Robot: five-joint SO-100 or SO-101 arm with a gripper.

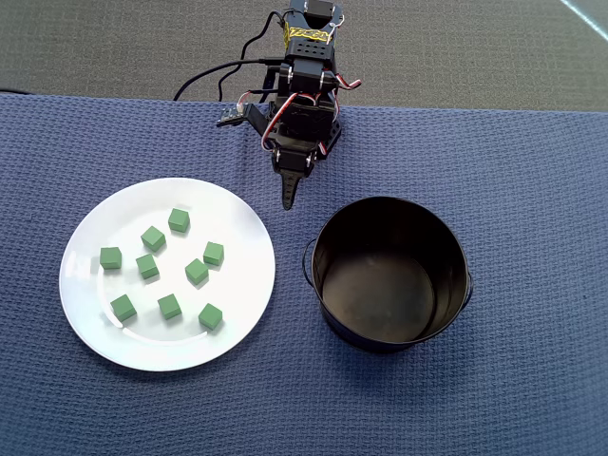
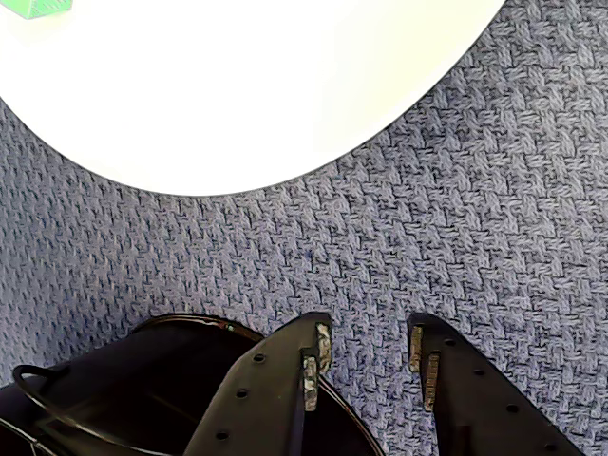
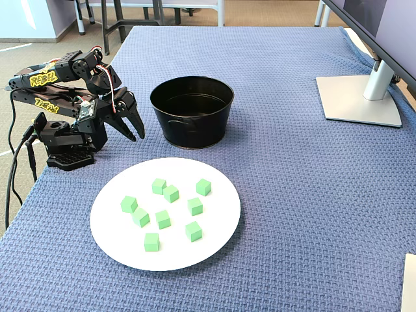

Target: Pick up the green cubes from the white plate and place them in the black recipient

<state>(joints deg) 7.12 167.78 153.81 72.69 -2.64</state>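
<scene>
9 green cubes [image 1: 169,269] on 1 white plate [image 1: 237,214], 1 black recipient [image 1: 389,274], parted gripper [image 3: 135,131]

a blue woven cloth [image 3: 292,195] covers the table. on it, the white plate [image 3: 117,224] lies just in front of the black recipient [image 3: 192,114]. a monitor stand [image 3: 357,97] rests well right of the recipient in the fixed view.
</scene>
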